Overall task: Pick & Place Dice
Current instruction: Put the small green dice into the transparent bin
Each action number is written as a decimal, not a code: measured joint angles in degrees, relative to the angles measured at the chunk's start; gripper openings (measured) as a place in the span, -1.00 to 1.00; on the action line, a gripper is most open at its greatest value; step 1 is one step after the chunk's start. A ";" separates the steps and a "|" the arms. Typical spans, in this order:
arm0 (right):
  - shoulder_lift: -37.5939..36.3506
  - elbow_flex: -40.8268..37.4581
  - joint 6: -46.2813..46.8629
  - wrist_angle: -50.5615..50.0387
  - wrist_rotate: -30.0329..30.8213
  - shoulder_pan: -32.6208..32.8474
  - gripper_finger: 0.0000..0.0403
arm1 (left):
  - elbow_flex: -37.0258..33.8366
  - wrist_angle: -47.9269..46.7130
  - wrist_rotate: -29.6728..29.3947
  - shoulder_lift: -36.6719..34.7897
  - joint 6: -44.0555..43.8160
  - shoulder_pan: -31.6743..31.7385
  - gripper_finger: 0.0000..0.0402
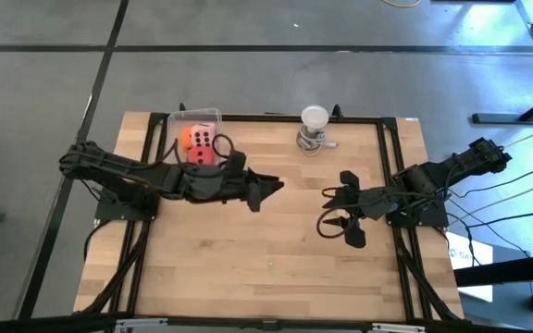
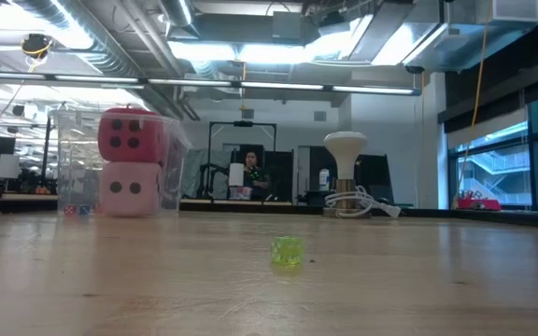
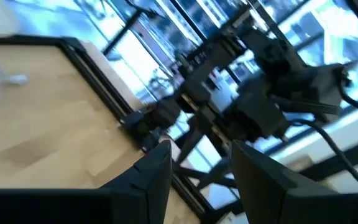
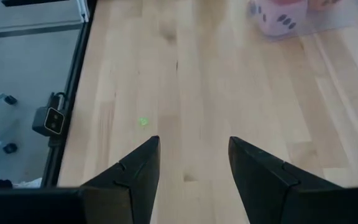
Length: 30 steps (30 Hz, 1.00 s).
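Plainly, nearest item: a tiny translucent green die (image 2: 287, 252) lies alone on the pale wooden worktop (image 1: 276, 240), well in front of the clear plastic box (image 1: 195, 137).
Right hand (image 1: 339, 214): hovers over the worktop well to the right of the box; its two dark fingers stand apart and hold nothing.
Left hand (image 1: 266, 190): hangs just right of the box, empty, with a gap between its fingers (image 3: 157, 171).
Task's things: the soft dice sit inside the box at the far left of the worktop; the low view shows a red plush cube with dark pips (image 2: 131, 136) stacked on a pale pink plush cube (image 2: 129, 189), and the high view shows an orange plush cube (image 1: 190, 137) beside them.
Far side: a white round-topped object on a metal base (image 1: 314, 127) stands right of the box by the back edge.
Judgement: the large dice look placed; only the green die remains loose.
Doing it well: if that die is next, the right hand should centre straight above it, descend slowly with fingers wide, and close gently so it does not skid.
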 joint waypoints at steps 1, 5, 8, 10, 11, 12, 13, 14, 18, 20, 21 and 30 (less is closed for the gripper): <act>0.00 0.00 -0.02 -0.07 0.01 0.20 -0.06 | 0.00 -0.21 -1.94 0.06 -0.01 -0.78 -0.22; -0.02 0.00 0.25 -1.24 0.02 0.46 -0.06 | 0.00 -1.29 -7.67 0.13 2.31 -3.16 -0.22; -0.02 0.00 1.42 -2.48 0.02 0.46 -0.06 | 0.00 -4.12 -8.54 0.11 2.63 -4.10 -0.22; -0.02 0.00 2.48 -3.66 0.03 0.46 -0.06 | 0.00 -7.29 -8.41 0.11 2.62 -4.49 -0.22; -0.02 0.00 3.14 -4.09 0.02 0.46 -0.06 | 0.00 -9.19 -7.60 0.11 2.66 -4.64 -0.22; -0.02 0.00 3.59 -4.20 0.00 0.48 -0.06 | 0.00 -11.26 -6.15 0.30 2.60 -4.76 -0.22; -0.02 0.00 4.66 -4.16 -0.41 0.56 -0.06 | 0.00 -13.26 -4.34 0.63 2.52 -4.77 -0.22; -0.02 0.00 5.61 -4.11 -0.84 0.74 -0.06 | 0.00 -15.27 -2.40 0.94 2.40 -4.73 -0.22; -0.02 0.00 9.92 -4.01 -0.23 2.28 -0.06 | 0.00 -19.82 6.87 2.78 6.45 -4.15 -0.22; -0.02 0.00 13.09 -3.81 1.94 3.13 -0.06 | 0.00 -20.99 9.57 3.01 10.19 -3.99 -0.22; -0.02 0.00 14.57 -3.81 3.18 3.57 -0.06 | 0.00 -21.24 10.47 3.21 11.87 -3.97 -0.22; 1.30 0.00 24.18 -3.60 6.53 5.58 -0.06 | 0.00 -28.30 13.67 4.10 23.55 -3.97 -0.22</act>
